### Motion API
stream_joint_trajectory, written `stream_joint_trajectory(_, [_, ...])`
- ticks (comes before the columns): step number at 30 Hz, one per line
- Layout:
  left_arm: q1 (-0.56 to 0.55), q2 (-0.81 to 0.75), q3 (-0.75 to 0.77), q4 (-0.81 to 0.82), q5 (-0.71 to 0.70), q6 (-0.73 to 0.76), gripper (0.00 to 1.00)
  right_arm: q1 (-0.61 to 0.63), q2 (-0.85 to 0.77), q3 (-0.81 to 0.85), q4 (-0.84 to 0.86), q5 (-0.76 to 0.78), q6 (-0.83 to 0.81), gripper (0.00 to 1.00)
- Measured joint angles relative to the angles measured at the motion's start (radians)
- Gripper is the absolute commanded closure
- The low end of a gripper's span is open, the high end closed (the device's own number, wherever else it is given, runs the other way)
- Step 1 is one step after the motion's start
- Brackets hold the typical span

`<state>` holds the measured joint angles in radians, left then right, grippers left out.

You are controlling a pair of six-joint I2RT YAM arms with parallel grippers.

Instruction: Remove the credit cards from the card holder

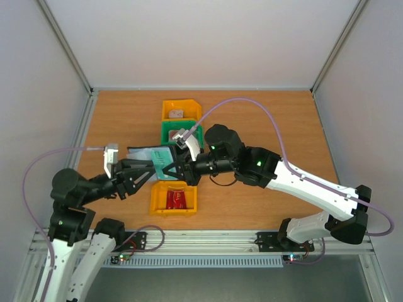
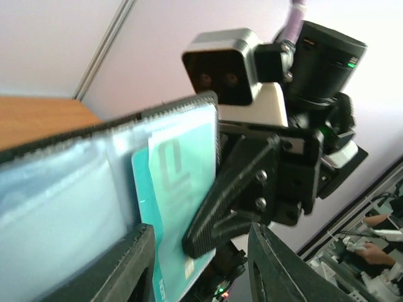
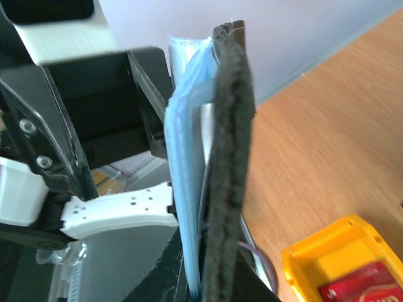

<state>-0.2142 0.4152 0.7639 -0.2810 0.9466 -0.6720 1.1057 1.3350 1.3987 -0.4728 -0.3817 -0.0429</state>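
The card holder [image 1: 143, 154] hangs open in the air over the table's middle, black outside with shiny grey-blue pockets [image 2: 63, 182]. A teal credit card [image 2: 171, 189] sticks partly out of a pocket. My right gripper [image 1: 169, 165] is shut on the holder, seen edge-on in the right wrist view [image 3: 230, 126]; one of its fingers [image 2: 227, 201] presses on the teal card's face. My left gripper [image 2: 201, 264] stands open, with the card's lower corner between its jaws and not gripped. A red thing [image 1: 176, 200] lies in the near yellow bin [image 1: 155, 202].
A green bin [image 1: 165, 131] and a second yellow bin [image 1: 169, 110] holding a small grey thing stand in a row behind the holder. The near yellow bin's corner [image 3: 315, 251] with the red thing [image 3: 365, 286] shows below the right gripper. Walls close the table's sides.
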Motion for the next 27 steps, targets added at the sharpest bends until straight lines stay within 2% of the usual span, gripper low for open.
stream_joint_trajectory(4, [-0.002, -0.072, -0.004, 0.005, 0.002, 0.012, 0.59, 0.002, -0.020, -0.014, 0.091, -0.066, -0.008, 0.99])
stream_joint_trajectory(12, [-0.004, -0.071, 0.005, -0.006, 0.006, 0.038, 0.60, 0.001, -0.019, -0.016, 0.146, -0.133, -0.025, 0.99])
stream_joint_trajectory(17, [-0.004, -0.060, 0.006, 0.052, 0.019, 0.012, 0.77, 0.000, -0.019, -0.016, 0.171, -0.166, -0.029, 0.99])
stream_joint_trajectory(21, [-0.004, -0.060, -0.001, 0.138, 0.039, -0.032, 0.98, 0.000, -0.018, -0.016, 0.178, -0.195, -0.030, 0.99])
stream_joint_trajectory(25, [-0.003, -0.055, -0.010, 0.201, 0.057, -0.071, 1.00, 0.000, -0.018, -0.016, 0.189, -0.213, -0.038, 0.98])
stream_joint_trajectory(27, [-0.003, -0.055, -0.011, 0.217, 0.064, -0.081, 1.00, 0.000, -0.019, -0.016, 0.196, -0.216, -0.042, 0.93])
